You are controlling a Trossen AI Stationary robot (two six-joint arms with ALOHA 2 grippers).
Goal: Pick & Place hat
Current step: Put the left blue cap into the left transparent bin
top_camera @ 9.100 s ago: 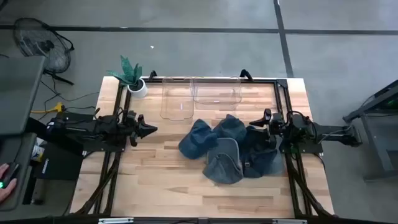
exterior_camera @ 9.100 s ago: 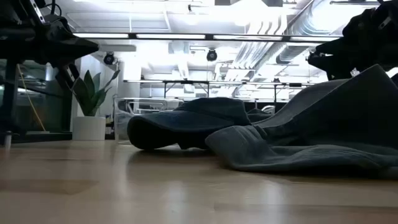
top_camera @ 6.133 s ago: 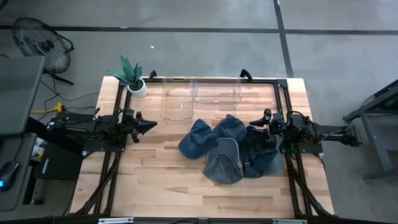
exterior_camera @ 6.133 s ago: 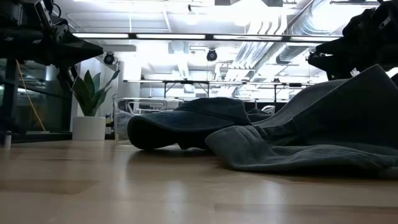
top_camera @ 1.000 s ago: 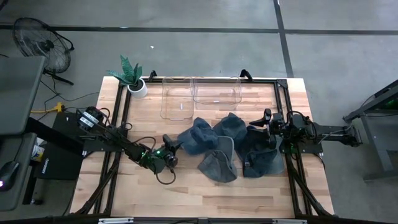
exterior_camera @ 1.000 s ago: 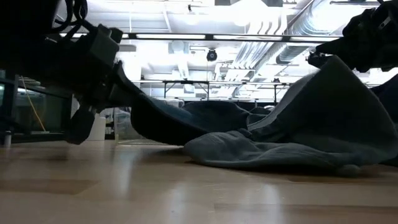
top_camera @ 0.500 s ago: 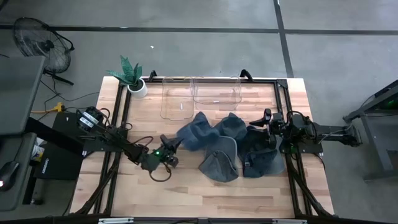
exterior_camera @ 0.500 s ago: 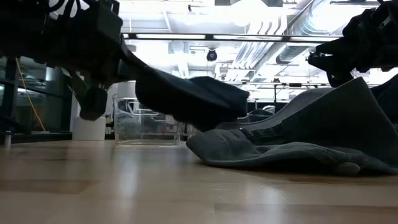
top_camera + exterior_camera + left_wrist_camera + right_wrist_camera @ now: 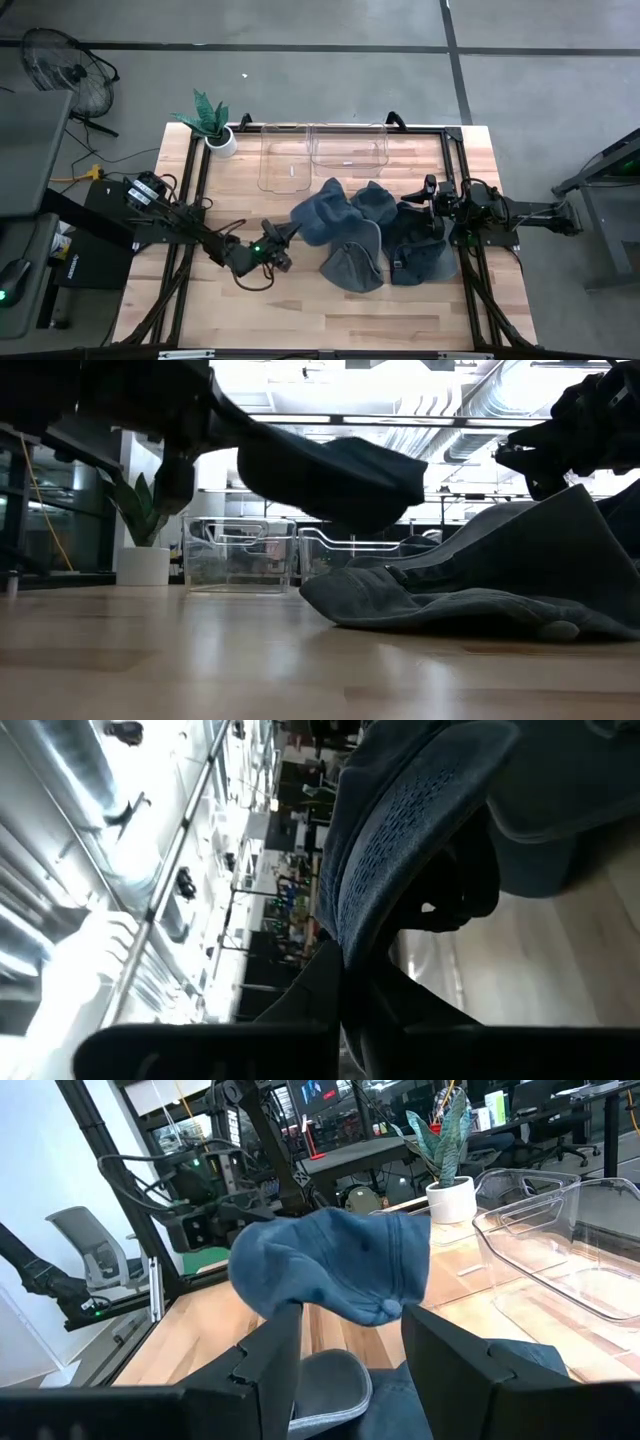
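My left gripper [image 9: 283, 234] is near the table's middle, shut on a blue cap [image 9: 320, 212]. The cap hangs in the air in the low view [image 9: 335, 480] and shows in the right wrist view [image 9: 330, 1265]. Three more caps lie in a heap on the table: a grey-blue one [image 9: 352, 262], a blue one [image 9: 375, 205] and a dark one [image 9: 415, 255]. My right gripper [image 9: 425, 195] waits open above the heap's right side, touching nothing I can see. My left gripper pinches the blue cap's edge [image 9: 345, 945] on its side toward the table's left, between the two fingers. The fingers come slanting from the table's left and near side. The cap is lifted clear of the table and reaches out beyond the fingertips.
Two clear plastic bins [image 9: 285, 160] [image 9: 350, 148] stand at the far edge, behind the heap. A potted plant [image 9: 215, 128] sits at the far left corner. Bare wood lies along the near edge [image 9: 300, 300].
My left gripper has risen and moved a little toward the table's right and far side, still shut on the blue cap. The cap, which was dragging on the table by the heap, has come up clear of it.
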